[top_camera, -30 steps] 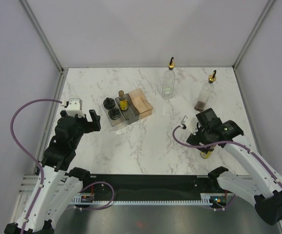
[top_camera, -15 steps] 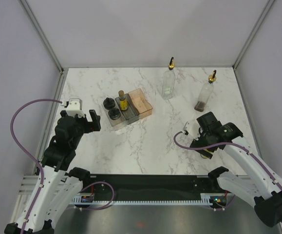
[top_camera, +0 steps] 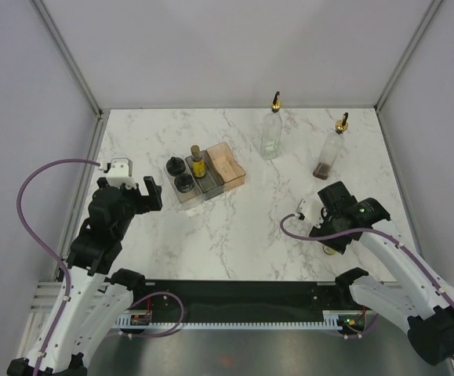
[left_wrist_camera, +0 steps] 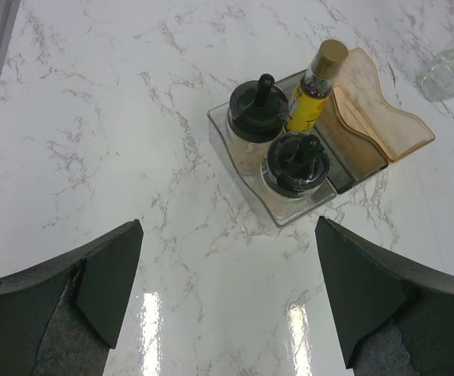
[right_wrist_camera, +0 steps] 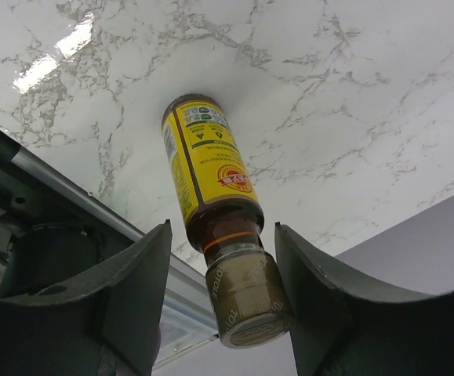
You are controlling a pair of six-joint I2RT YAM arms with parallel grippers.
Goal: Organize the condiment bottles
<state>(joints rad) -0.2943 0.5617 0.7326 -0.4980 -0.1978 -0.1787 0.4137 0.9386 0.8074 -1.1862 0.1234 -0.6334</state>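
A small yellow bottle (right_wrist_camera: 207, 168) with a brown cap stands on the marble near the front right edge; only a sliver of it (top_camera: 333, 250) shows under the arm in the top view. My right gripper (right_wrist_camera: 223, 229) is open, its jaws on either side of the bottle's neck and cap with gaps on both sides. My left gripper (left_wrist_camera: 227, 227) is open and empty, held above bare marble. Two black-lidded jars (left_wrist_camera: 256, 110) (left_wrist_camera: 296, 160) sit in a clear bin (left_wrist_camera: 238, 164). A second yellow bottle (left_wrist_camera: 314, 90) stands in the grey bin beside them. Two tall clear bottles (top_camera: 271, 133) (top_camera: 330, 153) stand at the back right.
An orange bin (left_wrist_camera: 383, 117) adjoins the grey bin and holds nothing. The three bins form a row left of the table's middle (top_camera: 225, 166). The table's metal front rail (right_wrist_camera: 70, 200) runs just in front of the right bottle. Grey walls enclose the table.
My right gripper has moved toward the near edge and down, so that its jaws now straddle the yellow bottle. The left arm has not moved.
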